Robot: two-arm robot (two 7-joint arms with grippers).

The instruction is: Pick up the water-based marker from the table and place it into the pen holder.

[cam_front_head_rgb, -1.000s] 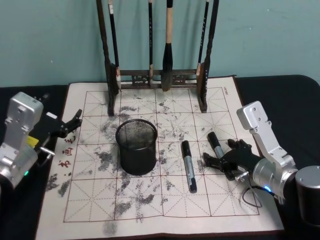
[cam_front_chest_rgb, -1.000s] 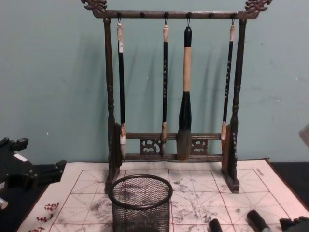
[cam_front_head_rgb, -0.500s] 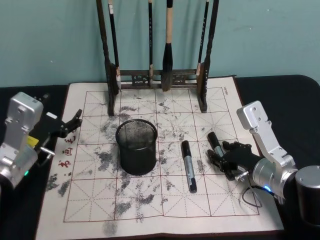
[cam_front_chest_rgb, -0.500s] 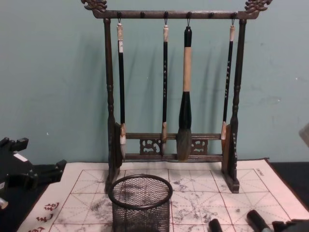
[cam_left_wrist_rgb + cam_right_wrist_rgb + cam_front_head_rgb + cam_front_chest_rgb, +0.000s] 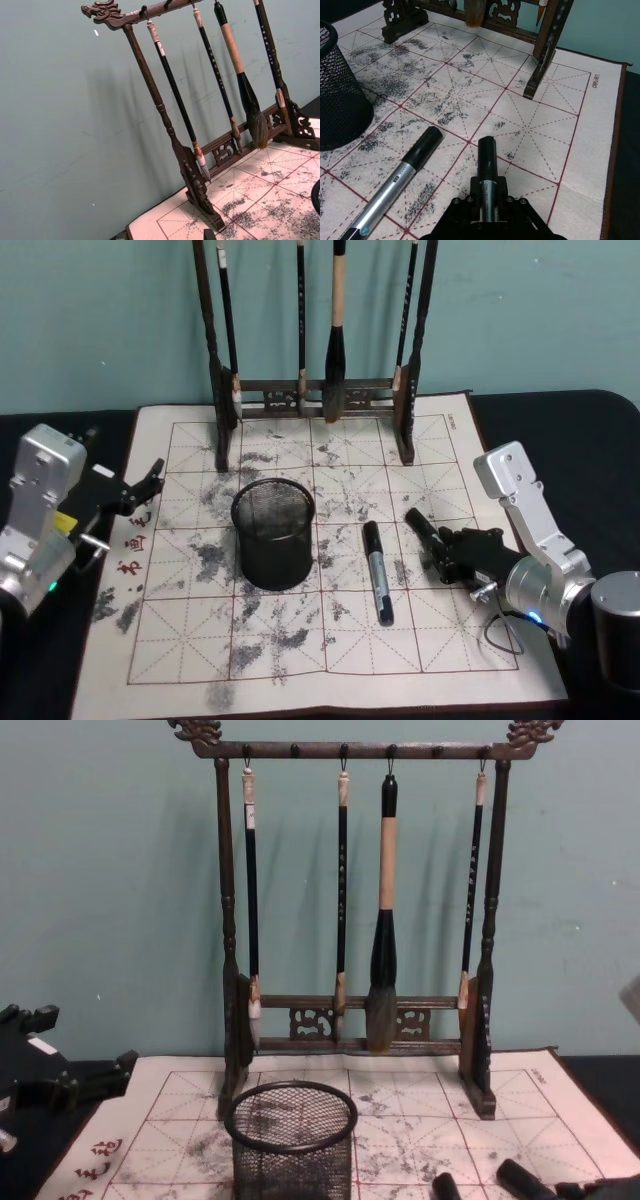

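My right tool sits at the right middle of the head view, fingers closed on the barrel of the water-based marker, whose black cap points to the upper left; the right wrist view gives me the grip up close, with the marker clamped between the black fingers at the bottom centre and its cap reaching out over the mat; I cannot tell whether it is clear of the felt; a second marker lies loose on the mat, just left of the held one, between it and the pen holder; the holder stands upright at the centre of the frame, well apart from the tool; the chest view adds the holder's mesh side and the full height of the brush rack behind it, four brushes hanging from the top bar; my left tool is parked at the left middle over the mat's edge, fingers parted and holding nothing; dark desk flanks the mat
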